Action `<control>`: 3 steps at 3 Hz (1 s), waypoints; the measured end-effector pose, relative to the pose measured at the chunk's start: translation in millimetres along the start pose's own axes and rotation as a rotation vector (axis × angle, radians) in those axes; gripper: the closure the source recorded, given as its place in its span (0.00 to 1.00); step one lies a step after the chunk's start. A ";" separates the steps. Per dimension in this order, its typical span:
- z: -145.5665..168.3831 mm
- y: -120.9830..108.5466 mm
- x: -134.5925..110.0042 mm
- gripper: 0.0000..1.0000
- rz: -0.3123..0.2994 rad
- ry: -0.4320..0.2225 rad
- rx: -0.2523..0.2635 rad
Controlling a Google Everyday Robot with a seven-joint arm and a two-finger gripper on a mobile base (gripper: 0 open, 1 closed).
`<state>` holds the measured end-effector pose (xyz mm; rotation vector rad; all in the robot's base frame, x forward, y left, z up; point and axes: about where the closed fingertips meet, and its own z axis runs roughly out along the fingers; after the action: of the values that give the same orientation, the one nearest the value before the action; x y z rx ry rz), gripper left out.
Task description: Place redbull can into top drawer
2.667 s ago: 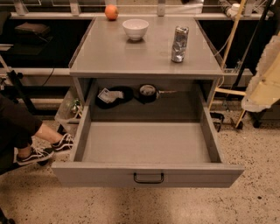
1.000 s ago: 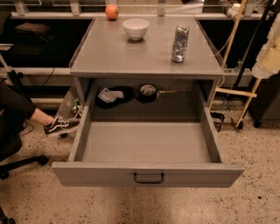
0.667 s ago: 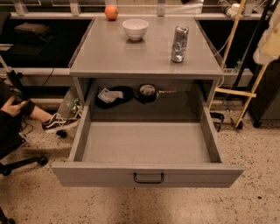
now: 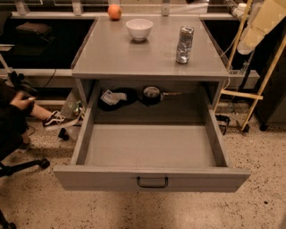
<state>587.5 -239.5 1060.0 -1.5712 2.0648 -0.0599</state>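
The redbull can stands upright on the right part of the grey cabinet top. The top drawer is pulled fully open, with its black handle at the front centre. Dark items lie at the back of its floor. My gripper is in view. Only a cream section of it shows at the top right corner, right of the can and well apart from it.
A white bowl and an orange fruit sit at the back of the cabinet top. Dark items lie in the back of the drawer. A seated person's leg and shoe are at the left. A wooden frame stands at the right.
The cream gripper section has moved up along the right edge to the top corner. The person at the left has shifted the leg and shoe. The can and drawer have not moved.
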 end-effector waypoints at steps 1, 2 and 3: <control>25.1 -41.7 23.3 0.00 0.184 -0.088 0.030; 49.4 -53.7 12.2 0.00 0.203 -0.146 0.007; 56.0 -60.1 11.7 0.00 0.216 -0.154 0.020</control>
<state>663.0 -253.6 1028.6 -1.2907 2.0906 0.1157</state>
